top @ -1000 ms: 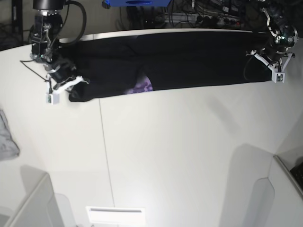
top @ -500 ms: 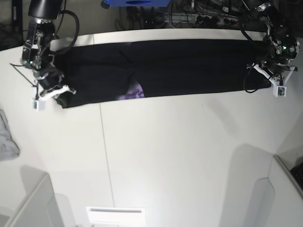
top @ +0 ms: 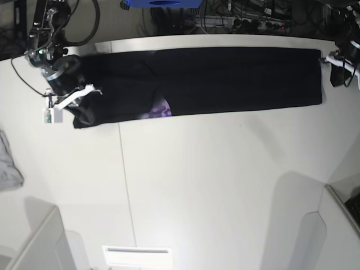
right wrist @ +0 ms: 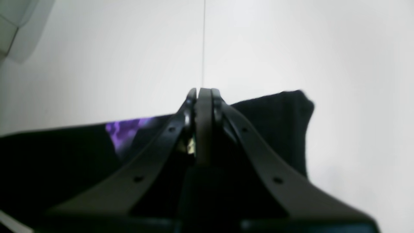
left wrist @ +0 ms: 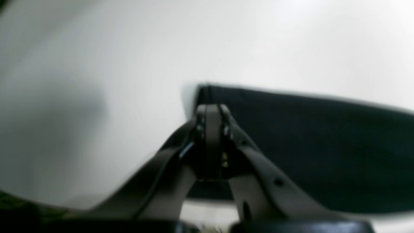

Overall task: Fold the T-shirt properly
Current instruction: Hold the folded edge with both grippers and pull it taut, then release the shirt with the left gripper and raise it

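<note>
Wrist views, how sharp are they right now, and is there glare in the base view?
Left wrist view: soft all over, the left gripper and T-shirt edge smeared. Right wrist view: right gripper fairly crisp, purple print blurred. Base view: bright glare on the table near the bottom edge.

A robotics lab was the setting: a broad white worktable (top: pixel 214 169) stood before a tangle of black cables (top: pixel 242 19) and a blue bin (top: pixel 160 4) (at the far edge), with two mounted robot arms (top: pixel 48 34) at its corners.
</note>
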You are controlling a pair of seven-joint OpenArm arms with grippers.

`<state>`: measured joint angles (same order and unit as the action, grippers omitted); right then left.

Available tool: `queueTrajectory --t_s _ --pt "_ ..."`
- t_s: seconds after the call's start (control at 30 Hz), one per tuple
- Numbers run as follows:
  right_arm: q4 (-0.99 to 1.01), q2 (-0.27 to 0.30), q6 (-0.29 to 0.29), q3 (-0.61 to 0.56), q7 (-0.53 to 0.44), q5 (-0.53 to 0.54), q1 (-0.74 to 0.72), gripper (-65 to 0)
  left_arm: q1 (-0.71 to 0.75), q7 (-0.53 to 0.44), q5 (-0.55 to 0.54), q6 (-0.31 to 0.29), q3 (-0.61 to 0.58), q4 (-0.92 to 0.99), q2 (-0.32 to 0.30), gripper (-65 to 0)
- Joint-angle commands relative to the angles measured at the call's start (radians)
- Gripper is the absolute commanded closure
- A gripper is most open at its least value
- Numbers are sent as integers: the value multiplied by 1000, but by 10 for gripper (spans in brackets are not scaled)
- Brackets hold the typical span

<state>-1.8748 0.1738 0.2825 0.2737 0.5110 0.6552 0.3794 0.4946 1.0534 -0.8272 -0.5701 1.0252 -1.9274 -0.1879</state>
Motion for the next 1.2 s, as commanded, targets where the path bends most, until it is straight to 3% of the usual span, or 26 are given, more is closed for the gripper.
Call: queueTrajectory --t_s 0.0,0.1,0.27,0.4,0.6,0.97,1.17 --pt "-13 5 13 2 -24 13 -7 0 32 -17 -51 -12 -7 -17 -17 0" --pt "-7 5 13 0 -24 13 -6 0 78 -29 -76 -18 -61 -13 -15 0" --pt "-12 -7 13 -1 -24 18 -6 0 55 -134 102 -18 -214 36 -11 0" --pt "-12 -13 13 -1 -24 15 7 0 29 -198 193 -17 -266 136 -11 0" --pt "-12 -13 13 5 -25 15 22 0 -24 -203 196 -17 -217 291 -17 0" --pt "-12 -13 13 5 -25 16 33 0 -61 -204 197 -17 -184 395 -37 0" --pt "-13 -13 13 5 -25 18 42 0 -37 -200 185 -46 -78 280 -37 0"
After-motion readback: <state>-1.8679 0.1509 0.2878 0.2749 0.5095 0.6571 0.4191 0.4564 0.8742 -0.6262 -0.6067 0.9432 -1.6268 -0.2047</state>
